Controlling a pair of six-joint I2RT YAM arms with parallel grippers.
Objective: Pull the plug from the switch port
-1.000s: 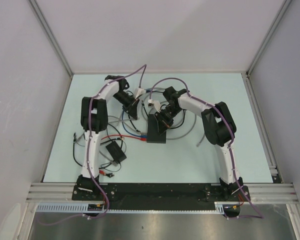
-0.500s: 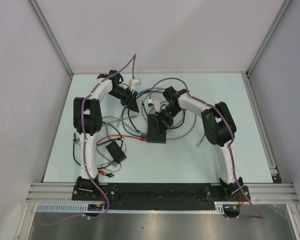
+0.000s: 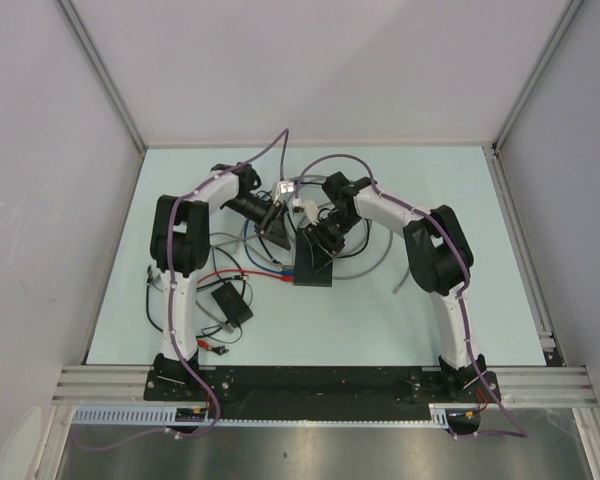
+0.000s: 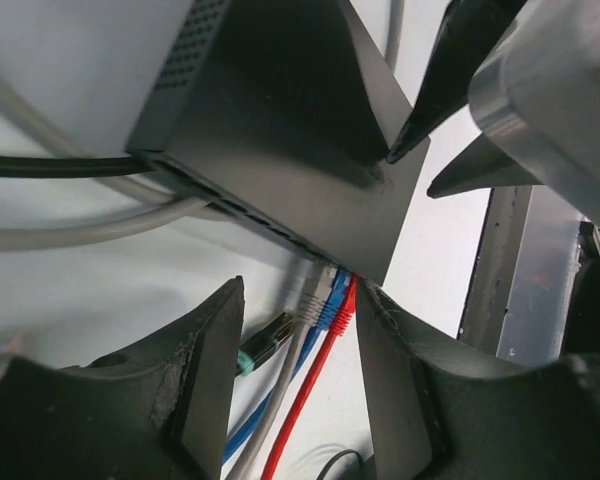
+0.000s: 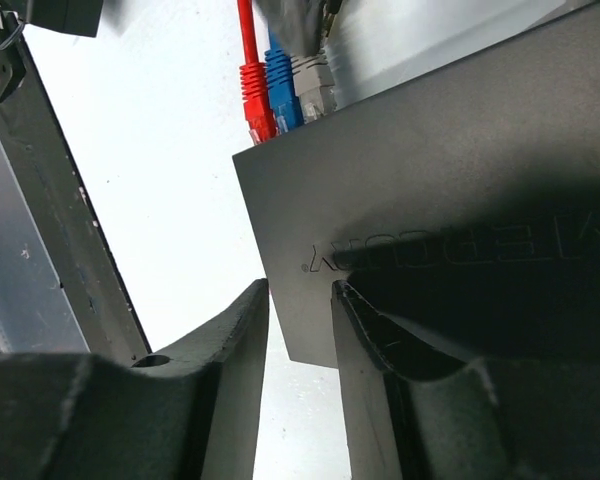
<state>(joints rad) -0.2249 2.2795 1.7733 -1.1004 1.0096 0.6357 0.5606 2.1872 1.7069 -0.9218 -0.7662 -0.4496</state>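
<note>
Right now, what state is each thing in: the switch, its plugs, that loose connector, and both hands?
Switch: lying flat, top up.
Red plug: in its port.
Blue plug: in its port.
Grey plug: in its port.
Green-booted plug: out of the switch, lying loose.
Left hand: open, empty.
Right hand: open, at the switch's edge.

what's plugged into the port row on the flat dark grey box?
Three side by side at one end: red plug, blue plug, grey plug. Rest of the port row is shadowed; contents can't be told.
</note>
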